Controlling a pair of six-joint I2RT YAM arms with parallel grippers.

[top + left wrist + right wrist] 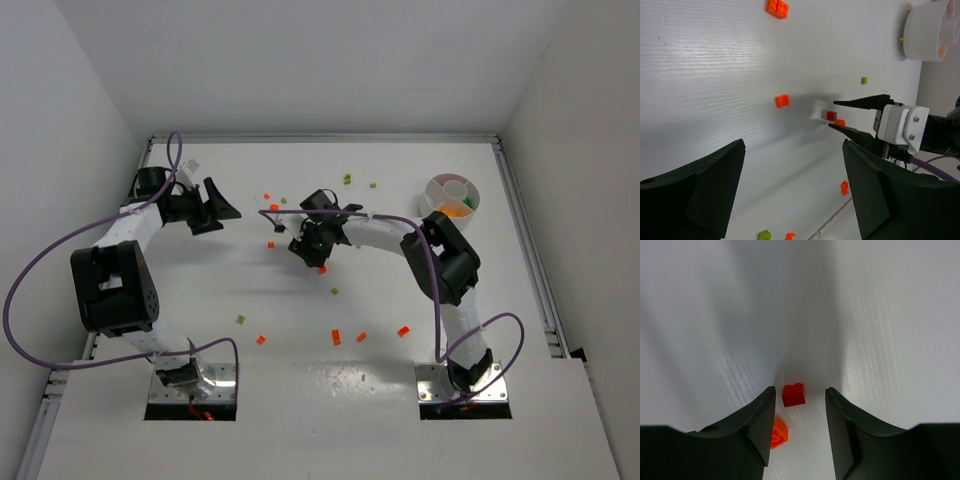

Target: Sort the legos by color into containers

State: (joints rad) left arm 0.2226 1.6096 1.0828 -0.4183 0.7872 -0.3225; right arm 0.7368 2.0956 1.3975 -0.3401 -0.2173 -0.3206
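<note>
At the left of the white table (540,300), the left gripper (793,145) is held above the surface, its two dark fingers spread wide and nothing seen between them. Tiny legos (336,337) are scattered across the middle: orange and red ones mostly, with a green brick (241,320) among them. Near the centre, the right gripper (800,390) is seen low over the table with its jaws parted. A red brick (793,394) is framed between its fingertips, and small gaps are seen on both sides. An orange brick (779,432) is partly hidden behind one finger, just beside the red one. At the far right, a round white dish (430,192) is placed near the back edge; orange and green pieces are seen in its sections.
</note>
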